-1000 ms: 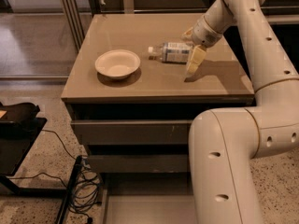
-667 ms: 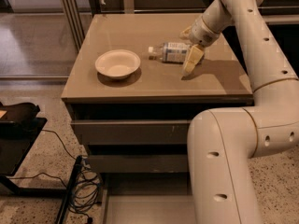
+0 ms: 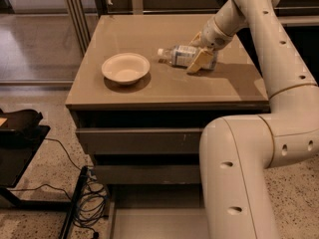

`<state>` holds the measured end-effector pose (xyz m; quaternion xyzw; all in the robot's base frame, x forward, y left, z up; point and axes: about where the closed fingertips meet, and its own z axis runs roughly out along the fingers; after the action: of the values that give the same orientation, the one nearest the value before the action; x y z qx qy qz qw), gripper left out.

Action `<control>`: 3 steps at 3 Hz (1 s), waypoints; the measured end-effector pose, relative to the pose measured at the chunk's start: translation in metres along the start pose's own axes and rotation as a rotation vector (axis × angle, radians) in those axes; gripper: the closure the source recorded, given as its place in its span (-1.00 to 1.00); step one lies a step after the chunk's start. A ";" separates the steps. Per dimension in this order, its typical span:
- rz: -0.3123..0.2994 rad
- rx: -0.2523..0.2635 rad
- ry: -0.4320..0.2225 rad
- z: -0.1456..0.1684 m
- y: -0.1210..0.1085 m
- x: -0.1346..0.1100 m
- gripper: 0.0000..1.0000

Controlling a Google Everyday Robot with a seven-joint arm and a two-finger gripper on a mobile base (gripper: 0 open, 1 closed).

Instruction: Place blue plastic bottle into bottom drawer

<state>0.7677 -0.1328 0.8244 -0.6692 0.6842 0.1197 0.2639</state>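
Note:
The blue plastic bottle lies on its side on the cabinet top, white cap pointing left toward the bowl. My gripper reaches down from the right over the bottle's label end. It is open, with the near finger in front of the bottle and the far finger behind it. The bottom drawer is pulled out at floor level. Its light grey inside shows, and my arm hides its right part.
A white bowl stands left of the bottle. The two upper drawers are closed. A black stand and cables are on the floor at the left. My arm's lower link fills the lower right.
The gripper has moved a little left, so its fingers now stand on either side of the bottle's right end. The bottle and bowl have not moved.

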 end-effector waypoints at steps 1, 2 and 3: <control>0.000 0.000 0.000 0.000 0.000 0.000 0.30; 0.000 0.000 0.000 0.000 0.000 0.000 0.75; 0.000 0.000 0.000 0.000 0.000 0.000 1.00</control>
<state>0.7678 -0.1328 0.8244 -0.6692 0.6842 0.1197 0.2640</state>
